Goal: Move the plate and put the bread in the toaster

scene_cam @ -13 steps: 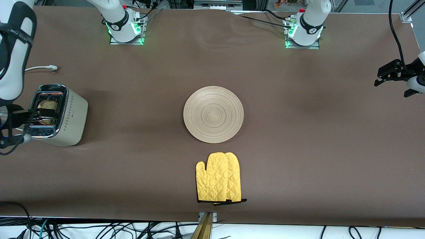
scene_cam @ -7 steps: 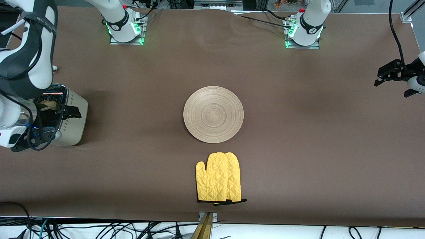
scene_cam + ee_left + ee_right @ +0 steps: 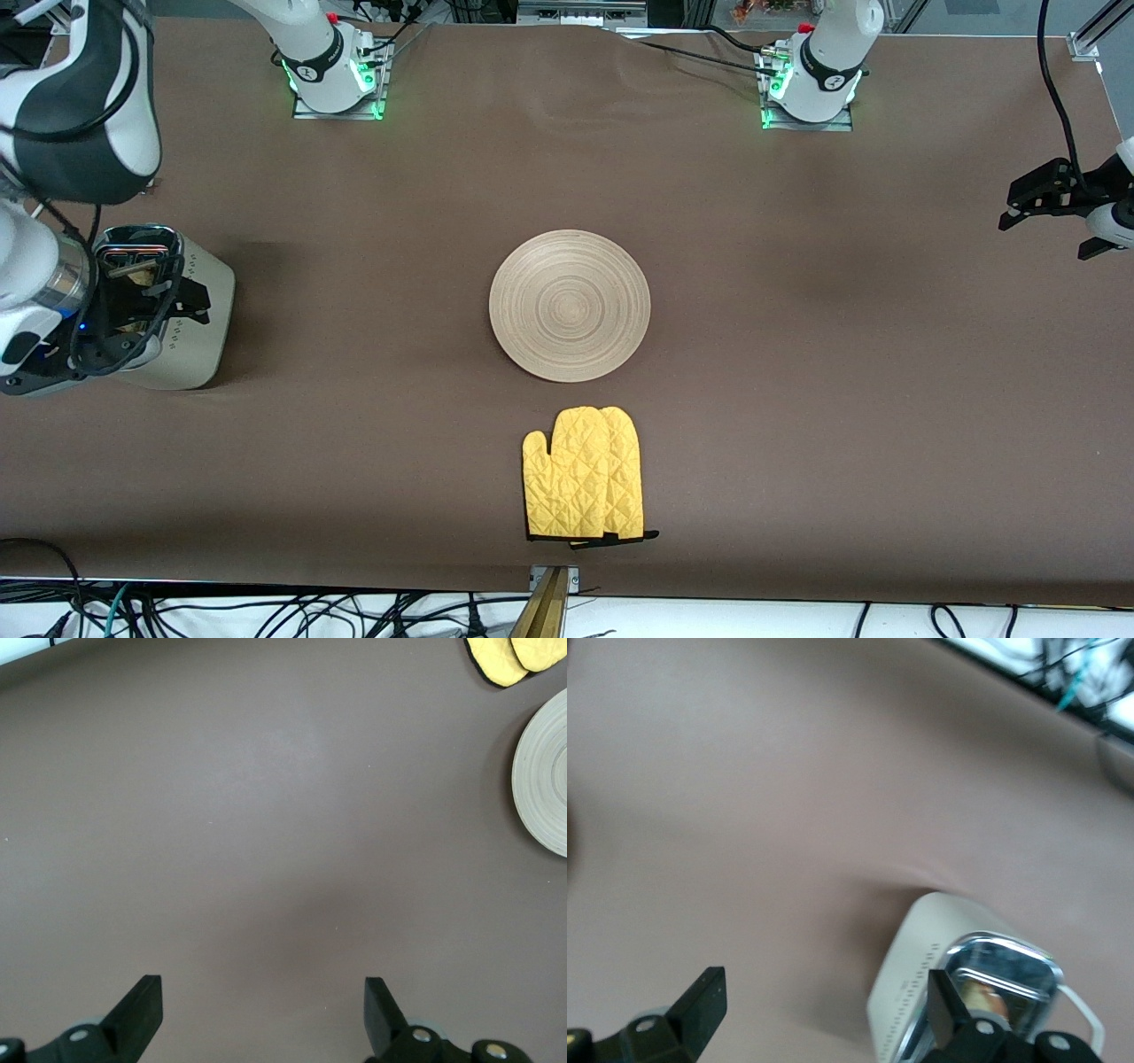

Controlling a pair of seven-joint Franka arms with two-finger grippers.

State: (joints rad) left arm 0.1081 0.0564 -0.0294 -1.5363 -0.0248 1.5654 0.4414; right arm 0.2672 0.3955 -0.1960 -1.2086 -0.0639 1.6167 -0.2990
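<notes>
The wooden plate (image 3: 570, 306) lies flat at the middle of the table; its rim shows in the left wrist view (image 3: 542, 771). The cream toaster (image 3: 199, 341) stands at the right arm's end of the table and also shows in the right wrist view (image 3: 917, 992). The bread (image 3: 982, 997) sits down in a toaster slot, only its top showing. My right gripper (image 3: 182, 299) is open and empty, above the toaster's top edge (image 3: 824, 1008). My left gripper (image 3: 1045, 202) waits open and empty over the left arm's end of the table (image 3: 261, 1012).
A yellow quilted oven mitt (image 3: 585, 474) lies nearer to the front camera than the plate; its tips show in the left wrist view (image 3: 514, 654). The toaster's white cord (image 3: 1091, 1020) runs off beside it. The brown table cover (image 3: 797, 399) has bare room around the plate.
My right gripper has come off the toaster slot, empty, and has shifted over the toaster's top toward the plate's side. The bread stays in the slot. The left arm has not moved.
</notes>
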